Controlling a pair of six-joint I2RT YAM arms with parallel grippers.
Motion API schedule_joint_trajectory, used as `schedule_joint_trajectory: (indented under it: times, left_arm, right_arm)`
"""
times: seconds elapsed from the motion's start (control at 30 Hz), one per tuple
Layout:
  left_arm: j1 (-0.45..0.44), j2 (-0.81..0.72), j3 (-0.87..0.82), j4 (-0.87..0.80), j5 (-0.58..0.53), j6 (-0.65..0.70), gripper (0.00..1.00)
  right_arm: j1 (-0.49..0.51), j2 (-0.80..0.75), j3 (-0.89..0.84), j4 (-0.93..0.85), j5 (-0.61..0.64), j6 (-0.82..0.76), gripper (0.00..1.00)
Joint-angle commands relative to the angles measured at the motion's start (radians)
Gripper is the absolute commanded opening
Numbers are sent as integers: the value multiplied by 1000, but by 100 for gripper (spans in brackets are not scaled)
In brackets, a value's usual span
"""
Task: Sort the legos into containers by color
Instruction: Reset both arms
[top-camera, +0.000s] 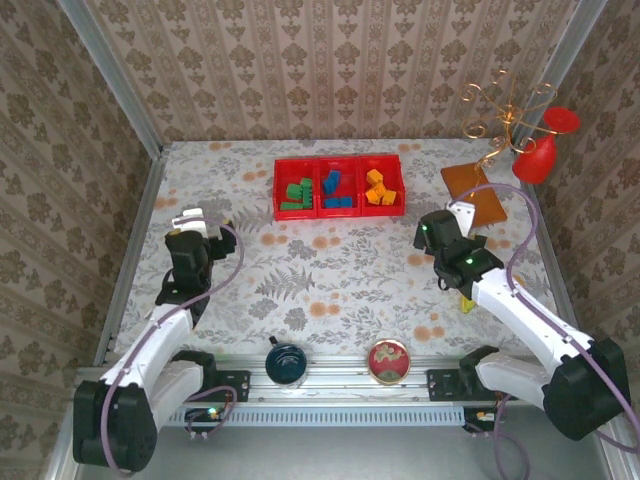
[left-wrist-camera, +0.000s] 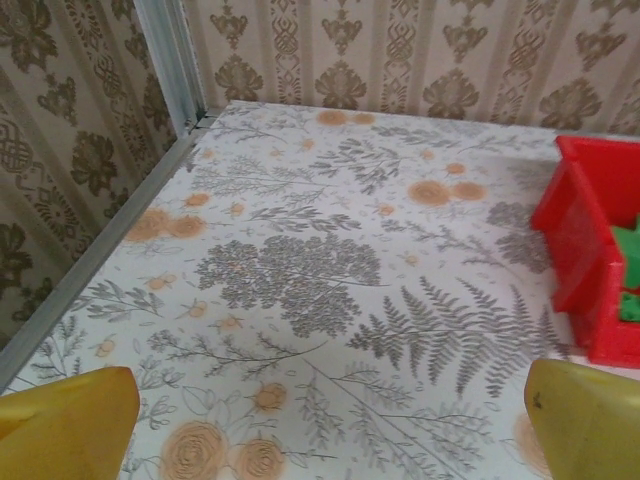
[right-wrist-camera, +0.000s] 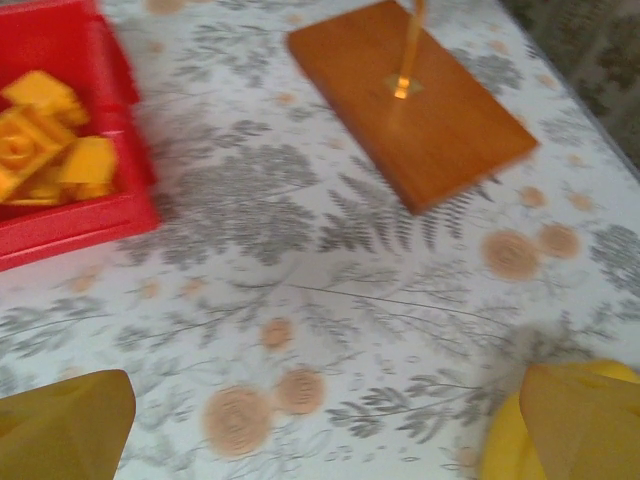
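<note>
Left pincer (left-wrist-camera: 328, 425) fingers apart, empty. Right pincer (right-wrist-camera: 325, 425) apart, empty. Red tray (top-camera: 339, 212) ahead of both, between them; legos (top-camera: 333, 188) colour-sorted inside.

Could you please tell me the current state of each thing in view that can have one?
Left end effector: open, empty.
Right end effector: open, empty.
Red tray: upright, all three compartments occupied.
Green legos: in the left compartment.
Blue legos: in the middle compartment.
Orange-yellow legos: in the right compartment.
Dark blue cup: upright.
</note>
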Motion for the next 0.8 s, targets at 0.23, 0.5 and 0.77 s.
schedule_joint_trajectory:
  times: [0.23, 0.5, 0.77]
  left_arm:
    - [53, 168, -42, 244, 36, 126, 100]
    - [91, 303, -42, 416, 123, 190, 100]
    - [128, 379, -54, 505, 193, 224, 100]
  right_arm:
    - [-76, 30, -88, 215, 118, -192, 100]
    - [-133, 21, -206, 493, 84, -339, 100]
    - [-221, 2, -243, 575, 0, -378, 100]
